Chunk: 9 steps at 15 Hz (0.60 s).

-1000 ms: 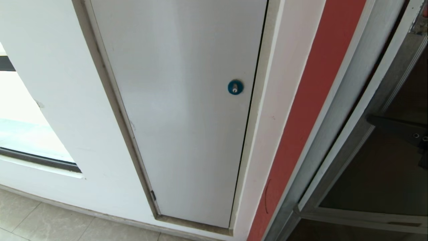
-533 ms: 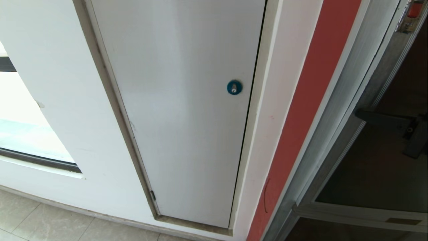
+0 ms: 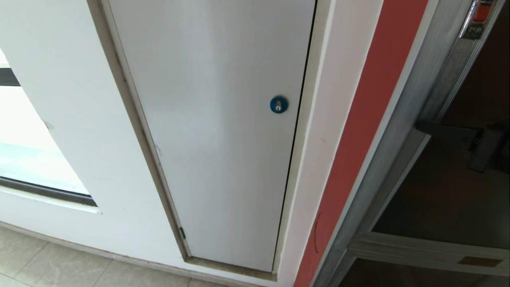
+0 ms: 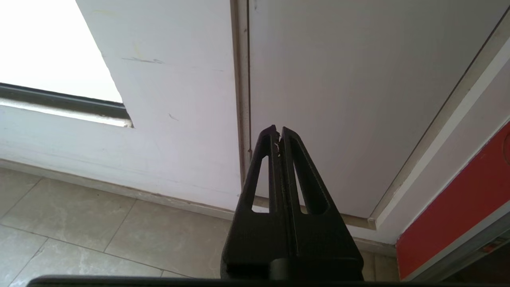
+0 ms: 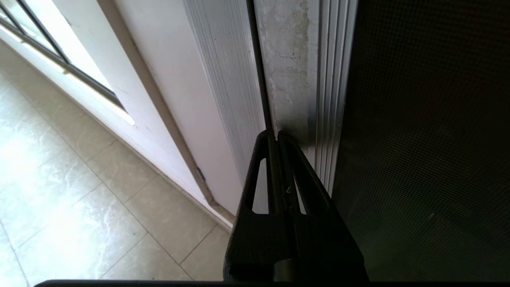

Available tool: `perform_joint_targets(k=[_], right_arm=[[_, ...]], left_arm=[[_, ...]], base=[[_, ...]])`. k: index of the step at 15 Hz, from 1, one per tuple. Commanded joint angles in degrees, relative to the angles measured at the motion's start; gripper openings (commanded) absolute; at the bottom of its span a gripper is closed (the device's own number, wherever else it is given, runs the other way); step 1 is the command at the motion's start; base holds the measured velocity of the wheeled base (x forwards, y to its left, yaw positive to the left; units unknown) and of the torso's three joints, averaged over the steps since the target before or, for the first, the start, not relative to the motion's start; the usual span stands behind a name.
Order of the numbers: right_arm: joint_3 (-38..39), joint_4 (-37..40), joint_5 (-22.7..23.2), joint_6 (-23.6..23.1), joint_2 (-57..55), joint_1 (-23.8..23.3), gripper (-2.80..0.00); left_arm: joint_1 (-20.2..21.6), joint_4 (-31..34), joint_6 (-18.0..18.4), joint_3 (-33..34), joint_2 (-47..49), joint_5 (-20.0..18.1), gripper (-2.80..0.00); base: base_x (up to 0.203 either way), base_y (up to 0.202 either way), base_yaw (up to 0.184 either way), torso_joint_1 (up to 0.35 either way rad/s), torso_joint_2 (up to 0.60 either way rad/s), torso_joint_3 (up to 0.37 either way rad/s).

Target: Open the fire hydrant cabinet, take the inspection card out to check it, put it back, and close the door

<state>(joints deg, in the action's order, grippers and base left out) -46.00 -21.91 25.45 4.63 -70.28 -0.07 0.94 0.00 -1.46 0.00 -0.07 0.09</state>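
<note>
Right hand (image 5: 277,133) shut, empty, tips at door (image 5: 293,79) frame edge.

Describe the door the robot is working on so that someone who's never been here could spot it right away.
Start at the white panel with the round blue lock, then cross the red wall strip toward the robot's right. The door is the dark tinted glass pane in a silver aluminium frame. Unlike the white panel, it carries a small orange-red latch.
</note>
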Motion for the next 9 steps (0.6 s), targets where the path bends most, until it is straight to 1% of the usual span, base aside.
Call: perform_joint_targets(k=[1,9], right_arm=[[-0.98,-0.42,-0.56,0.03,-1.61,-0.01,-2.8],[-0.86,-0.34,-0.84,0.03,-1.63,0.0,-2.8]], left_arm=[[0.03,0.0,-0.04,0.0,0.07,0.0,-2.8],[0.03,0.0,-0.04,0.0,0.07,0.0,-2.8]], base=[[0.0,0.0,0.0,0.0,0.0,0.0],[0.0,0.0,0.0,0.0,0.0,0.0]])
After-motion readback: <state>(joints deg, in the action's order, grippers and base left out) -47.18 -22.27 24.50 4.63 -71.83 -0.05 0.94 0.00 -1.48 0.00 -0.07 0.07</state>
